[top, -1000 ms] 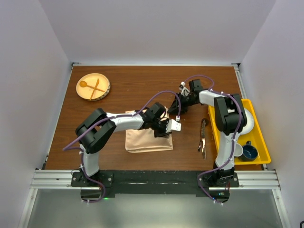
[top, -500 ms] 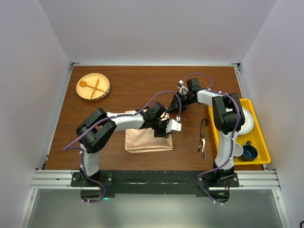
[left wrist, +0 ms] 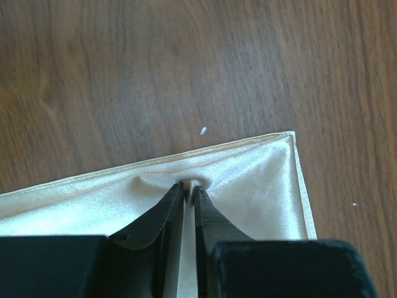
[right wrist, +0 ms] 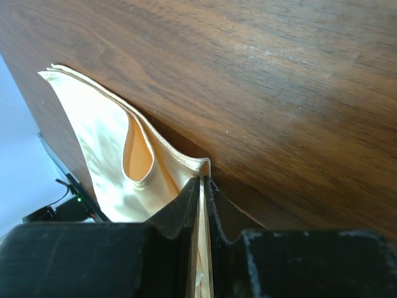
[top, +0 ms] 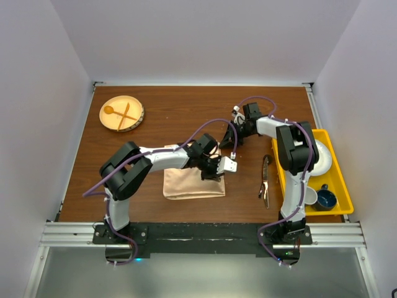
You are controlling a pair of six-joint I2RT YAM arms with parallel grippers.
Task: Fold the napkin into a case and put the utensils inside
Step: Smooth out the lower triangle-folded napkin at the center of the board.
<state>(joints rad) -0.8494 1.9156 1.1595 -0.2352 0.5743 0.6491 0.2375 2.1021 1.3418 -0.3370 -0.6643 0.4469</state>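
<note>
The folded napkin (top: 192,184) is lying near the middle of the tabletop (top: 161,124). At its 3 o'clock, apart from it, the dark utensils (top: 265,180) are resting on bare wood. Beyond them a yellow bin (top: 341,185) is holding a blue cup (top: 326,200) and white dishes (top: 322,158). The left forearm (top: 164,160) is crossing the napkin's far edge and hiding part of it. The left fingers (left wrist: 180,195) are almost closed, pinching the napkin just inside its right edge. At 1 o'clock the right fingers (right wrist: 193,194) are nipping what looks like the lifted far-right corner, where the cloth layers are gaping open. At far 10 o'clock a wooden plate (top: 133,121) is carrying a pale spoon and fork (top: 118,112).
</note>
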